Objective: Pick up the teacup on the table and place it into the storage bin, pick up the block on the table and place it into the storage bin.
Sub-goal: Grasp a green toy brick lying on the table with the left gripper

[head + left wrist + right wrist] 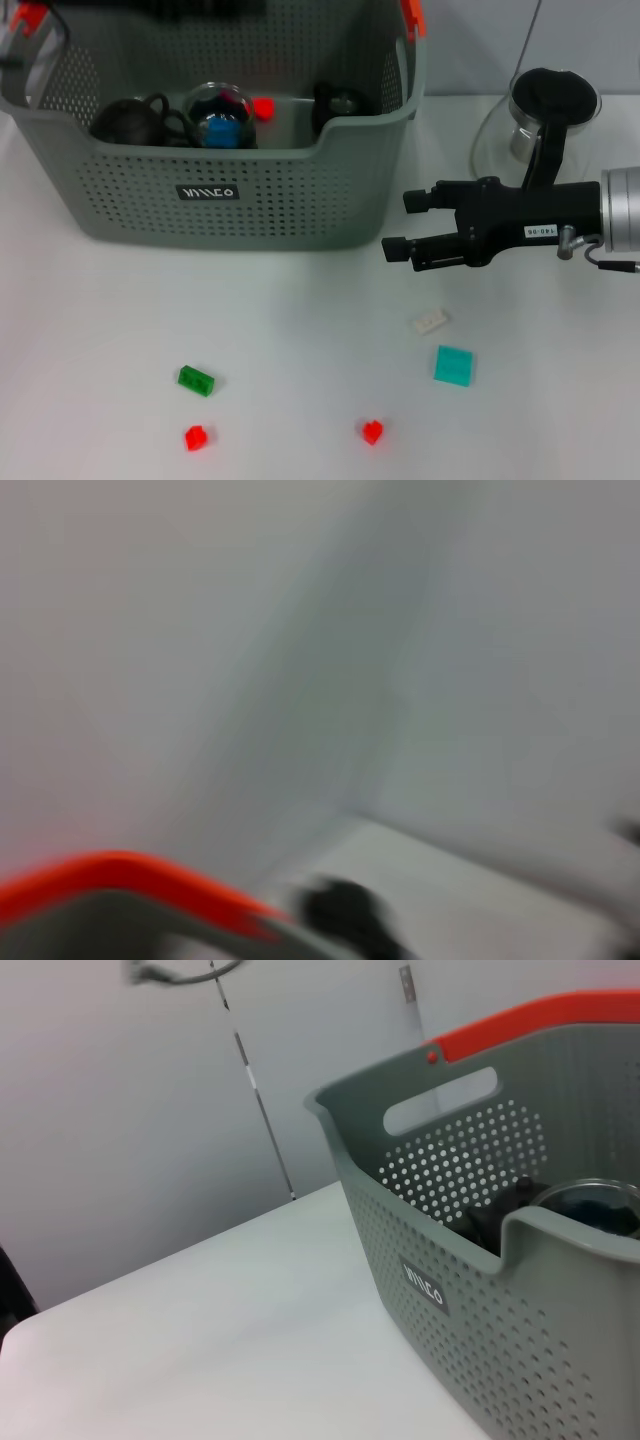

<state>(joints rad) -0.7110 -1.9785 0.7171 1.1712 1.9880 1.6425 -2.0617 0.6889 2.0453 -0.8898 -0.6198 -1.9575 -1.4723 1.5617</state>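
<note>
The bin [230, 190], a grey-green perforated basket with orange handle clips [411, 17], stands at the far left of the white worktop [300, 400]. Its near wall carries a small black label [207, 192] with white lettering; in the right wrist view the same label [424, 1284] seems to read "winco", though the letters are too small to be sure. Inside the bin lie a clear teacup [222, 113] with something blue in it, a small red block [263, 107] just beside it, and dark items on either side that cannot be made out. The right gripper [400, 225] reaches in from the right, hanging above the worktop just beside the bin's near right corner, its black fingers [418, 199] spread and holding nothing. A white tag on its body [540, 232] bears digits that look like "140-08". Behind the arm, at the far right, stands a glass pot [540, 115] with a black lid. On the near worktop, well apart from the bin, lie a white block [431, 321], a teal block [455, 365], a green block [196, 380] and two red blocks [196, 437] [372, 431]. The left gripper is only a dark blur at the top edge of the head view; its wrist camera gives only a blurred orange clip [130, 880] of the bin, so I cannot tell how its fingers stand.
</note>
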